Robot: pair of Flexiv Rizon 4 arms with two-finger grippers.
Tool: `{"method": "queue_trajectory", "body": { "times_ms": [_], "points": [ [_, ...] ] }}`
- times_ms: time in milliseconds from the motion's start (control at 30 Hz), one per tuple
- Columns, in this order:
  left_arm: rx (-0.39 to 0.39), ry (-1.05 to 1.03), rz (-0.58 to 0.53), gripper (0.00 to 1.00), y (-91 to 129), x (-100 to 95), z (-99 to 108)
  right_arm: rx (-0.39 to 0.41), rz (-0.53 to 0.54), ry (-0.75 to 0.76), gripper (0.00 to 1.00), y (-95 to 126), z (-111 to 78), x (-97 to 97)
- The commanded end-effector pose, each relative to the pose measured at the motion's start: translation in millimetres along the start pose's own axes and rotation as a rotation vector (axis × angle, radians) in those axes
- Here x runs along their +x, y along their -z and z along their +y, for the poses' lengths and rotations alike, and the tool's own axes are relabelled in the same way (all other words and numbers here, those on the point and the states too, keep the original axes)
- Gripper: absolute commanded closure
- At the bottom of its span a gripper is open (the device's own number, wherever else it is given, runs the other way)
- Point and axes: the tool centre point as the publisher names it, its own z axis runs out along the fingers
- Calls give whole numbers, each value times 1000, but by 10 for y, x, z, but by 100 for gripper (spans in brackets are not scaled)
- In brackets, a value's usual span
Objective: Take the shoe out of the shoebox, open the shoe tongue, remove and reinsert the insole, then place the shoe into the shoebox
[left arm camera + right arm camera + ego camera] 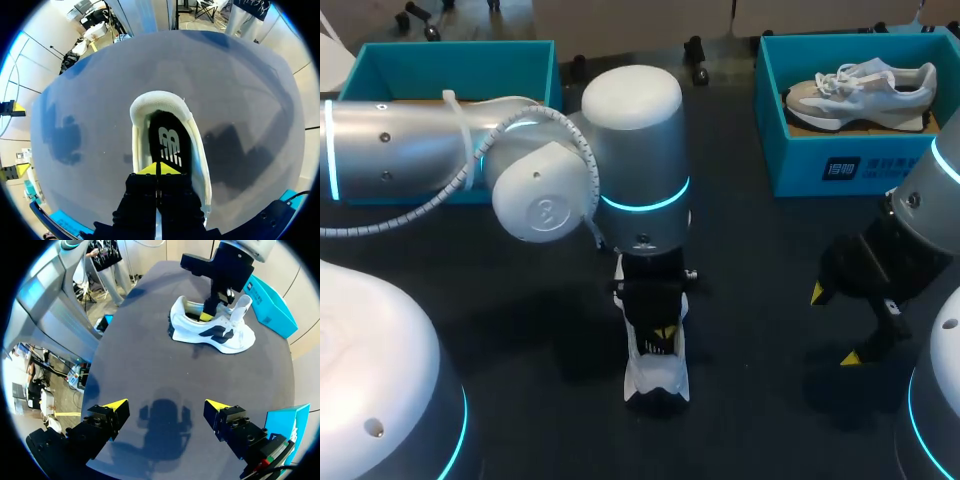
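Note:
A white shoe (658,378) with dark side marks lies on the dark table, near its front middle. Its black insole (170,142) shows inside the white collar (160,100). My left gripper (660,335) points straight down into the shoe's opening. Its yellow tips (159,169) are shut together and hang above the insole, with nothing visibly pinched. In the right wrist view the shoe (220,335) lies ahead with the left gripper (206,316) in it and the tongue raised. My right gripper (834,325) hangs open over bare table to the shoe's right, its fingers (110,407) wide apart and empty.
A teal shoebox (840,165) at the back right holds a second, grey and white shoe (860,88). Another teal box (450,60) stands at the back left, partly hidden by my left arm. Bare table lies between the shoe and my right gripper.

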Motion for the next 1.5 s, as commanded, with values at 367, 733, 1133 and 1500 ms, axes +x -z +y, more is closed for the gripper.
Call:
{"method": "queue_trajectory", "body": {
  "times_ms": [367, 733, 1133, 1500],
  "points": [
    [-83, 64, 6, 100, -53, 43, 93, 0, -3, 1, 0, -10, -7, 13],
    [-88, 72, 43, 43, -26, 63, 129, 0, -3, 1, 0, -10, -7, 13],
    [-63, 88, 65, 17, -55, 190, 119, 0, -3, 1, 0, -10, -7, 13],
    [-21, 101, 37, 0, 32, 179, 227, 0, -3, 1, 0, -10, -7, 13]
  ]
}}
